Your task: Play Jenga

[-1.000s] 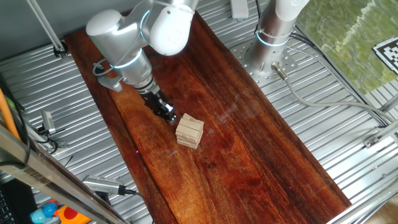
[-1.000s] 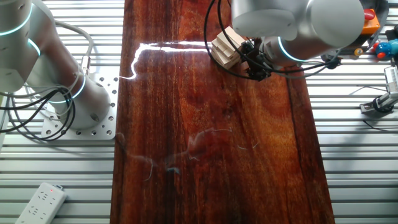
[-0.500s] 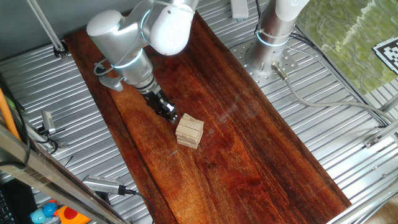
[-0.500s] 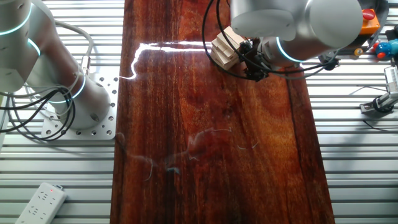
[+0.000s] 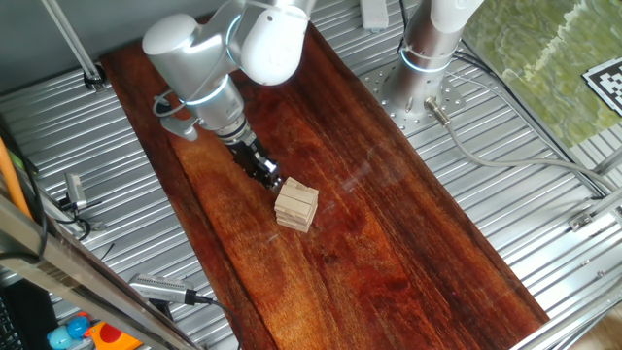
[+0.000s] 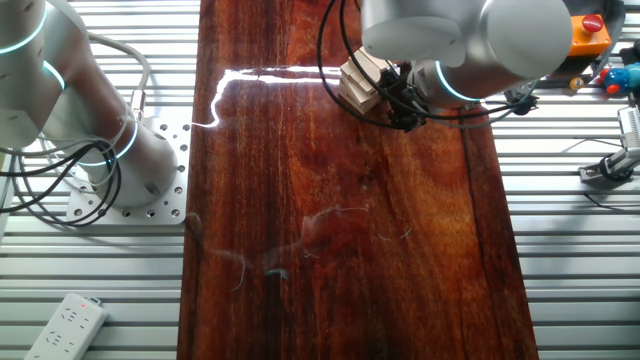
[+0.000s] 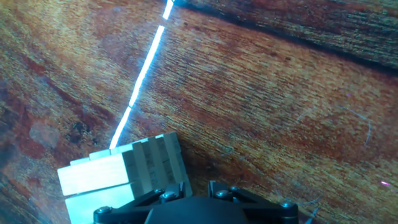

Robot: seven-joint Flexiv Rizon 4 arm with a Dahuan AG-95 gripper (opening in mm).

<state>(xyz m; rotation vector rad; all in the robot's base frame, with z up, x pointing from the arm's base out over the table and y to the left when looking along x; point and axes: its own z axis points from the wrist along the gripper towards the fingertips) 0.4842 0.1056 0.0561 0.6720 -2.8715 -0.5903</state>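
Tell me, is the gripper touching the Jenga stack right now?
Cannot tell. In one fixed view the gripper tip meets the Jenga stack edge with no visible gap, but contact isn't plain; the hand view hides the fingertips.

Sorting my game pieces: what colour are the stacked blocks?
Pale tan bare wood; the blocks show best in one fixed view.

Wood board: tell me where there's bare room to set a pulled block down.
The wood board is bare from the block stack to its near end, and between the stack and the second arm's base. It is crowded where the end effector meets the stack.
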